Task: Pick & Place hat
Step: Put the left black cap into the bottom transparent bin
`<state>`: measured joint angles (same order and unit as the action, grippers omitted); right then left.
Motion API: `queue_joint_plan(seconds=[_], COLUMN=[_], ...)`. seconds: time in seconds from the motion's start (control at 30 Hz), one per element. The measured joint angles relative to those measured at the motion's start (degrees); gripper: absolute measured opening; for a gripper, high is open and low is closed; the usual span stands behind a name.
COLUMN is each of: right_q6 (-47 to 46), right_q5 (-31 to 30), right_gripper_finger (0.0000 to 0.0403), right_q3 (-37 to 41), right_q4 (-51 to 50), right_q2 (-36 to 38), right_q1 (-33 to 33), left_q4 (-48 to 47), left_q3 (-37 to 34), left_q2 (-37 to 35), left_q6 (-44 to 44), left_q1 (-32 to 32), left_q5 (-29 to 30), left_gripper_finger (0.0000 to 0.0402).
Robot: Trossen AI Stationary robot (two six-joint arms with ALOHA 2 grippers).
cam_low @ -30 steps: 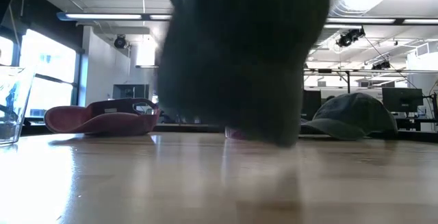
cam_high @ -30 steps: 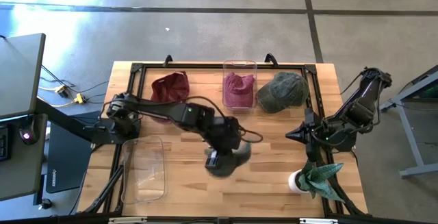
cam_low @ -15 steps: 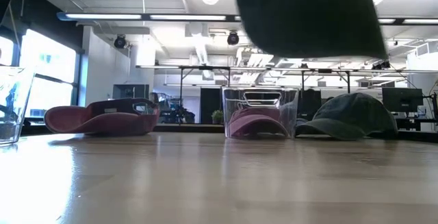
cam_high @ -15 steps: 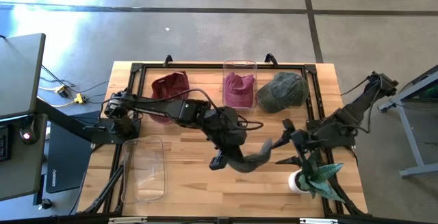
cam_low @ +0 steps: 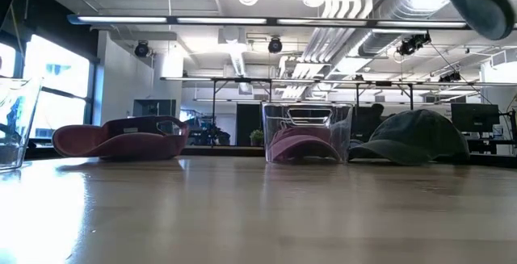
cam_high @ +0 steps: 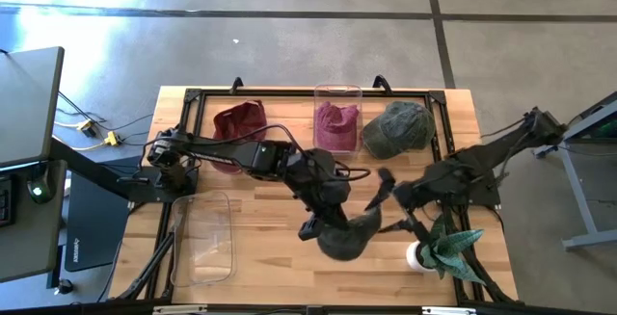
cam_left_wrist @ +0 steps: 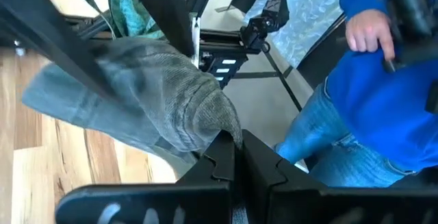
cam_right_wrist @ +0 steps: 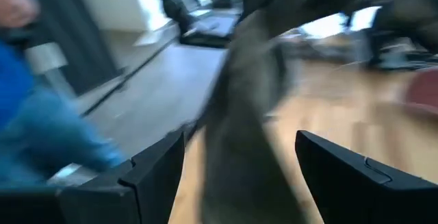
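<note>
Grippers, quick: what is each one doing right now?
Left gripper: shut on the grey hat.
Right gripper: open, beside the hat.

Your wooden table point(cam_high: 260, 257) carried a dark frame point(cam_high: 308, 92) around its edge. Along the far side you had a maroon cap point(cam_high: 238, 122), a clear bin point(cam_high: 336, 118) with a maroon hat point(cam_high: 335, 125) inside, and a green cap point(cam_high: 396, 128). An empty clear tray point(cam_high: 204, 238) lay near the left front, and a potted plant point(cam_high: 445, 249) stood at the right front.
</note>
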<state>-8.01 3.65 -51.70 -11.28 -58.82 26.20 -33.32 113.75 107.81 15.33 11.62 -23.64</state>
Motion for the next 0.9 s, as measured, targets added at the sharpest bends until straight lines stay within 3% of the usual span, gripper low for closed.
queue_joint_plan(seconds=[0.1,0.2,0.5,0.7,0.9], right_q6=[-0.4,-2.4,-8.6,-13.1,-16.0], right_q5=[8.1,12.4,18.7,23.8,23.8], right_gripper_finger=[0.0268,0.0235,0.0018,0.001,0.0006], right_q3=[0.0,0.0,0.0,0.0,0.0], right_q4=[3.4,4.6,4.0,3.9,3.8], right_q2=[-3.0,-4.4,-4.1,-1.6,1.9], right_q1=[-0.7,-0.7,-0.7,-0.5,0.9], left_q4=[0.2,0.2,0.2,1.8,2.2], left_q3=[0.0,0.0,0.0,0.0,0.0], left_q2=[0.0,0.0,0.0,0.0,0.0], left_q6=[0.4,1.0,1.1,0.9,-1.5], left_q1=[0.0,0.0,0.0,0.0,0.0], left_q5=[0.1,0.2,0.2,-0.6,0.2], left_gripper_finger=[0.0,0.0,0.0,0.0027,0.0141])
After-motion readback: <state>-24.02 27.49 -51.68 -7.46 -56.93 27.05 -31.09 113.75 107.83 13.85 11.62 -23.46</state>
